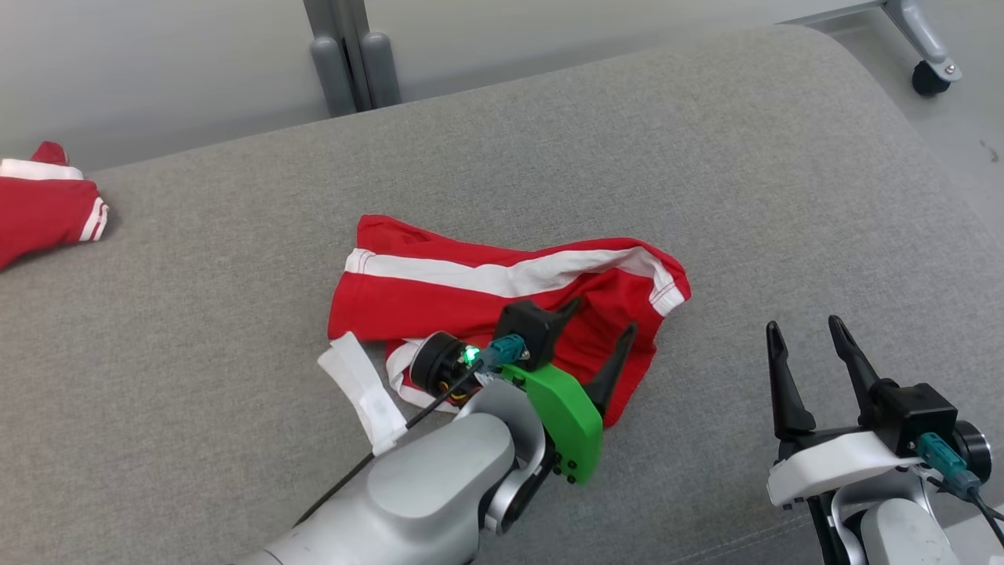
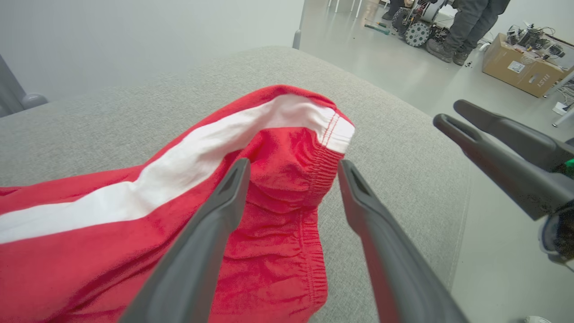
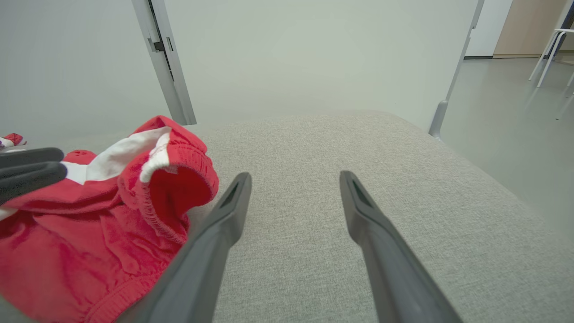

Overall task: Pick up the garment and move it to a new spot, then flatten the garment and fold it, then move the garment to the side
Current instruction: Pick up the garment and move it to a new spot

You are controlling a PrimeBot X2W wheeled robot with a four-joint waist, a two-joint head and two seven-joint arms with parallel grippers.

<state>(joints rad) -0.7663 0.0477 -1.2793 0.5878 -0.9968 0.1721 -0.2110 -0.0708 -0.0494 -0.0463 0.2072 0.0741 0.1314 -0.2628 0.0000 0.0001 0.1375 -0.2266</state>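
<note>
Progress is looking early, judging from how things are lying. Nearest, at the lower right, the right hand is hanging wide open and holding nothing over the bare grey surface, just beside the cloth. Slightly further in, the left hand is also spreading wide and gripping nothing. It is hovering over the right end of the red garment, with one finger over the cloth and the other over the surface past the elastic waistband. Whether it is touching the fabric, I cannot tell. The garment is lying near the middle of the surface, bunched and creased, its white stripe running crookedly and a white strip trailing at its near left. Flattening, folding and shifting it aside are all looking undone; whether this is already its new spot is not showing. Far off at the left edge, a second red garment is lying well apart.
</note>
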